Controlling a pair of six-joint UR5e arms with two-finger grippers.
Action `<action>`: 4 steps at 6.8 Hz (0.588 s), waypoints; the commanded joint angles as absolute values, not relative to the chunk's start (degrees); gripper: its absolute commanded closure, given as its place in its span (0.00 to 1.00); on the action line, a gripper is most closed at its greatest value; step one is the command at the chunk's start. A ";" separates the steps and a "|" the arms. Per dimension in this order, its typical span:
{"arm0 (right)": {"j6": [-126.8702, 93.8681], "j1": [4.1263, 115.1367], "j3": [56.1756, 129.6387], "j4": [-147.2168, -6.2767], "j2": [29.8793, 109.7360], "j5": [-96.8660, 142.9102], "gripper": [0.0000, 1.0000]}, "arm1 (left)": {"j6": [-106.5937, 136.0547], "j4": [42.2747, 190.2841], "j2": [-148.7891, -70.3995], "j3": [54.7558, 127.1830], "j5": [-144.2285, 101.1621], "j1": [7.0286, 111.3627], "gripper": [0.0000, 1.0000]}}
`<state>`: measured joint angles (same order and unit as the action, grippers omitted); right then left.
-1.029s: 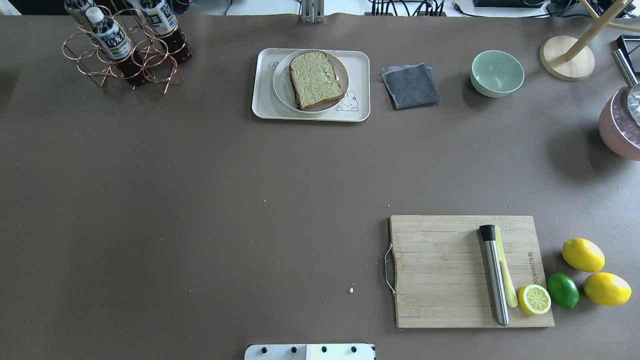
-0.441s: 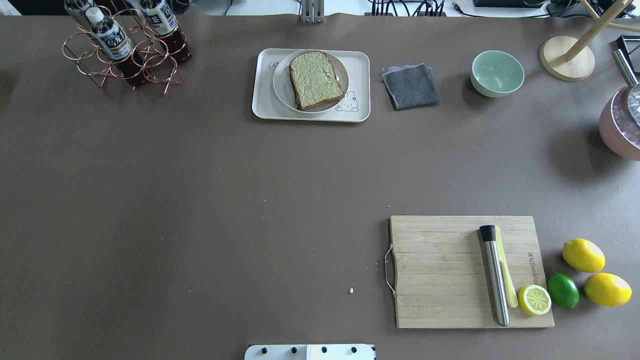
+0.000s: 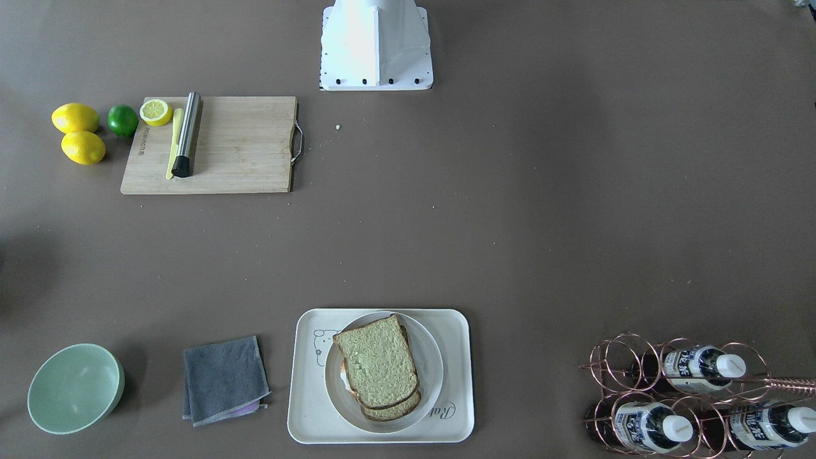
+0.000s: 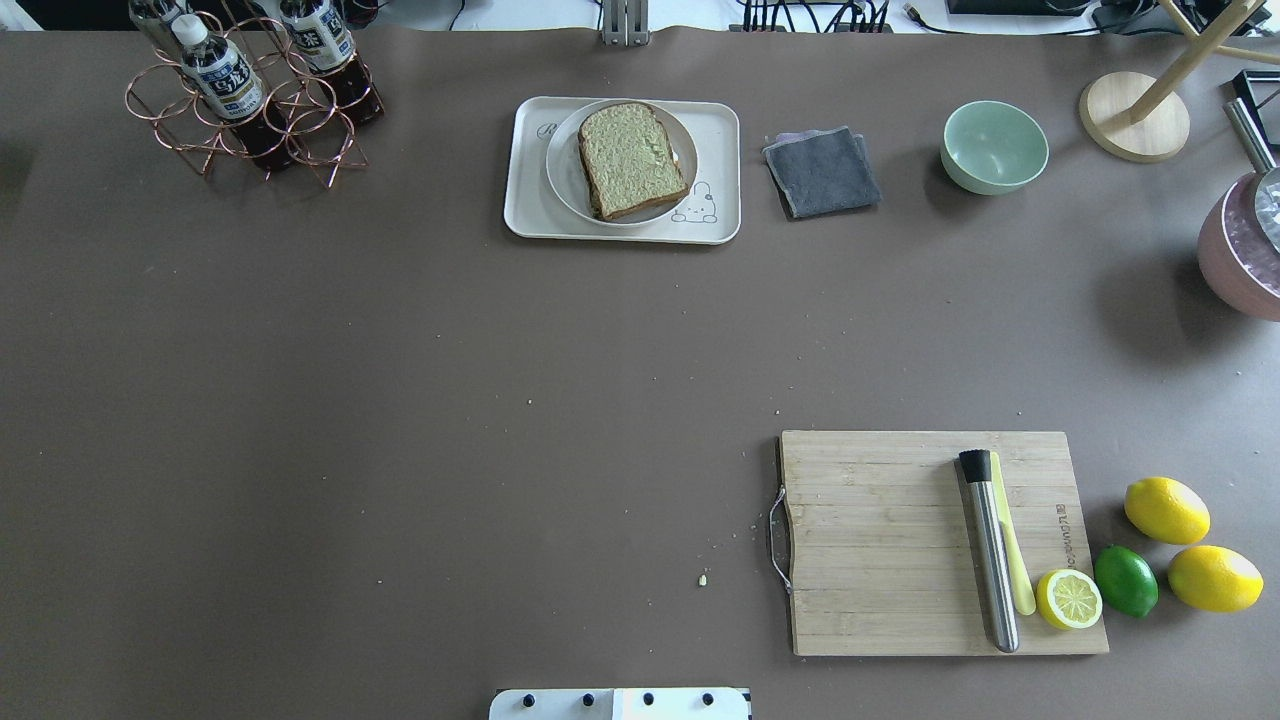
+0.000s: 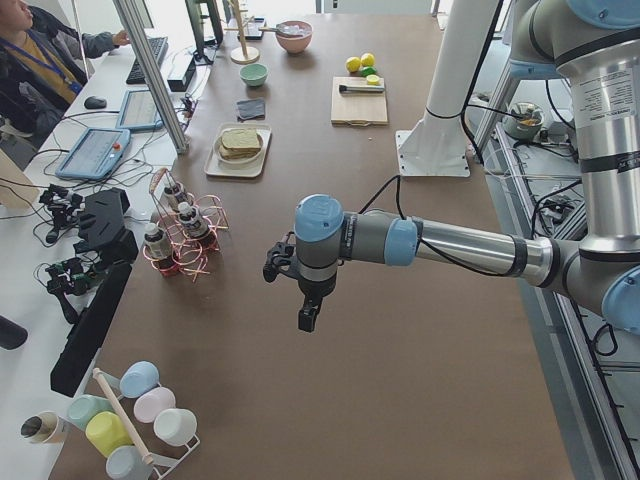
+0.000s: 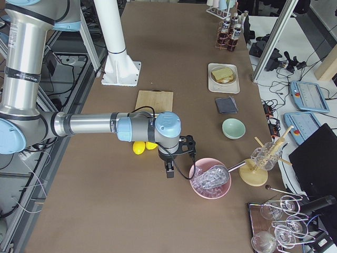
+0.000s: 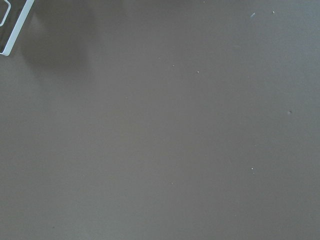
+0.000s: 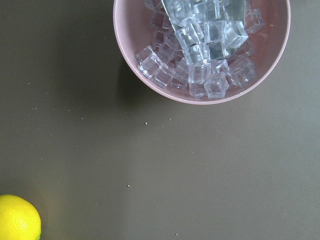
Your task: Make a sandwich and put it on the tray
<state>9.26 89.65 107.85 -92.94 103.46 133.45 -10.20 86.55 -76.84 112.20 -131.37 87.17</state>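
Nothing has moved: the sandwich lies crosswise on the tray, open surface around it; I cannot tell the width of the left claw or right claw.

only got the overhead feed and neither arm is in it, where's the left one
observer: Outside your frame, on the robot's left. The side view shows the left gripper pointing down above bare table.
operator: and the right
observer: The right gripper hangs just beside the pink bowl of ice cubes, touching nothing that I can see.
operator: sandwich really two slices?
observer: Yes. The front view shows the sandwich as two offset slices on the plate, which sits on the tray.
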 commanded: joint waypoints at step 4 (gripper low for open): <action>9.23 89.56 108.72 -92.90 103.27 132.98 0.00 | -9.41 86.57 -77.08 111.71 -131.57 85.43 0.02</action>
